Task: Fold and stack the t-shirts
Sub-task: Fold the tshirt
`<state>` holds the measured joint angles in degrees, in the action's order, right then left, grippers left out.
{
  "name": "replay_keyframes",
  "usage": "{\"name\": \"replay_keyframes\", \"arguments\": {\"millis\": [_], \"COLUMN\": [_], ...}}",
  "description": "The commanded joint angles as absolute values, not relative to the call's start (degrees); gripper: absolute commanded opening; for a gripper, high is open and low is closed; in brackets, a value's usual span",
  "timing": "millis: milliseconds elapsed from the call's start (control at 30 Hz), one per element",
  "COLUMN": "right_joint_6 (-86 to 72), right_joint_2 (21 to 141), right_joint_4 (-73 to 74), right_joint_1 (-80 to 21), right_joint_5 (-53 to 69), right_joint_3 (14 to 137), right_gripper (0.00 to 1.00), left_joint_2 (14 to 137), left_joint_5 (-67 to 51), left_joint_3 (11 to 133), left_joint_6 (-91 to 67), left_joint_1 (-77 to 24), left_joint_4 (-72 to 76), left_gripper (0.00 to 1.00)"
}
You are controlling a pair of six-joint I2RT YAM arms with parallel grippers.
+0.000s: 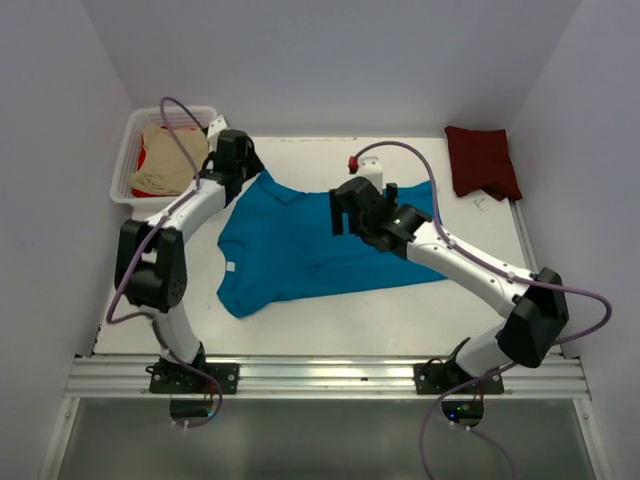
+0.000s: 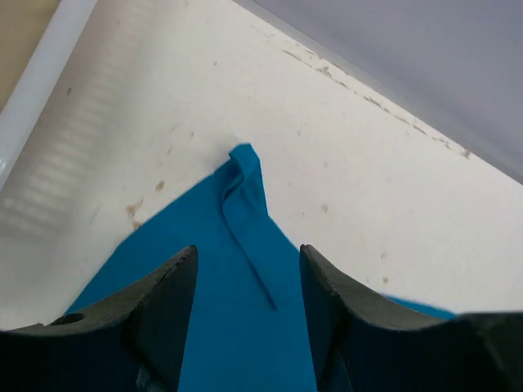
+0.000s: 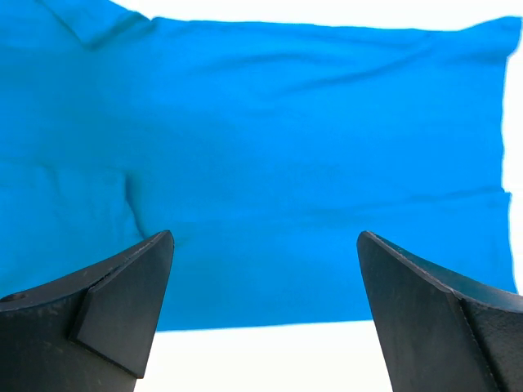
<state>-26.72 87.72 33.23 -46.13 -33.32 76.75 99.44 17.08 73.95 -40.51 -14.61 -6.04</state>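
A teal-blue t-shirt (image 1: pixel 290 245) lies spread on the white table, with a small white label (image 1: pixel 230 267) near its left edge. My left gripper (image 1: pixel 243 165) is open and empty above the shirt's far left corner; the left wrist view shows that folded tip (image 2: pixel 243 184) between the fingers (image 2: pixel 167 302). My right gripper (image 1: pixel 340 212) is open and empty over the shirt's middle; the right wrist view shows flat blue cloth (image 3: pixel 270 163) and its edge. A folded dark maroon t-shirt (image 1: pixel 482 160) lies at the far right. Beige (image 1: pixel 172 160) and red (image 1: pixel 145 158) shirts sit in the basket.
A white lattice basket (image 1: pixel 128 160) stands at the far left corner. A small white piece with a red end (image 1: pixel 364 167) is part of my right arm's wrist. White walls enclose the table on three sides. An aluminium rail (image 1: pixel 330 378) runs along the near edge.
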Motion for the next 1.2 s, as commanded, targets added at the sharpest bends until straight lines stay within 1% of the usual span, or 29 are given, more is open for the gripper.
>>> {"name": "replay_keyframes", "arguments": {"millis": [0,33,67,167,267,533,667,767,800,1000,1067,1100,1167], "right_joint_6": [-26.98,-27.33,-27.51,-28.12,-28.74,-29.44,-29.71,-29.97,-30.06,-30.32,-30.32,-30.24,-30.23], "right_joint_2": [81.49,80.34,78.07,75.59,74.01,73.92,73.92,74.09,74.18,73.74,73.74,73.74,73.92], "right_joint_4": [32.7,33.22,33.31,33.66,34.36,34.63,34.63,34.54,34.54,34.54,34.45,34.54,34.54], "right_joint_1": [-46.32,-46.32,-46.14,-45.97,-45.62,-43.51,-43.07,-42.72,-42.54,-41.4,-41.31,-41.22,-41.05], "right_joint_5": [-35.15,-35.5,-35.68,-35.77,-36.04,-34.81,-34.89,-35.16,-35.16,-35.07,-35.07,-35.16,-35.33], "right_joint_3": [71.72,69.8,68.83,65.84,63.9,62.14,61.96,61.61,61.44,61.08,61.08,61.08,61.08], "right_gripper": [0.99,0.99,0.99,0.99,0.99,0.99,0.98,0.95,0.94,0.92,0.91,0.9,0.88], "left_joint_2": [109.31,111.25,115.01,120.56,123.74,126.29,127.88,128.58,128.93,131.57,131.92,132.27,132.27], "left_joint_5": [17.22,17.05,16.35,14.16,13.19,12.48,12.04,11.43,11.25,10.2,9.85,9.58,9.32], "left_joint_3": [84.97,86.82,90.23,95.08,97.29,97.73,98.7,98.61,98.7,100.37,100.37,100.37,100.11], "left_joint_6": [-38.14,-37.54,-37.44,-37.0,-36.74,-36.39,-36.12,-35.77,-35.51,-35.77,-35.86,-35.86,-35.86], "left_joint_1": [-12.83,-12.4,-12.22,-11.43,-11.34,-10.81,-10.46,-10.11,-10.02,-9.05,-8.96,-8.79,-8.79], "left_joint_4": [-7.29,-7.73,-8.78,-9.75,-9.84,-8.18,-7.82,-5.89,-5.54,-5.36,-4.57,-3.96,-3.26], "left_gripper": [0.56,0.54,0.54,0.54,0.55,0.57,0.56,0.49,0.45,0.43,0.4,0.35,0.3]}}
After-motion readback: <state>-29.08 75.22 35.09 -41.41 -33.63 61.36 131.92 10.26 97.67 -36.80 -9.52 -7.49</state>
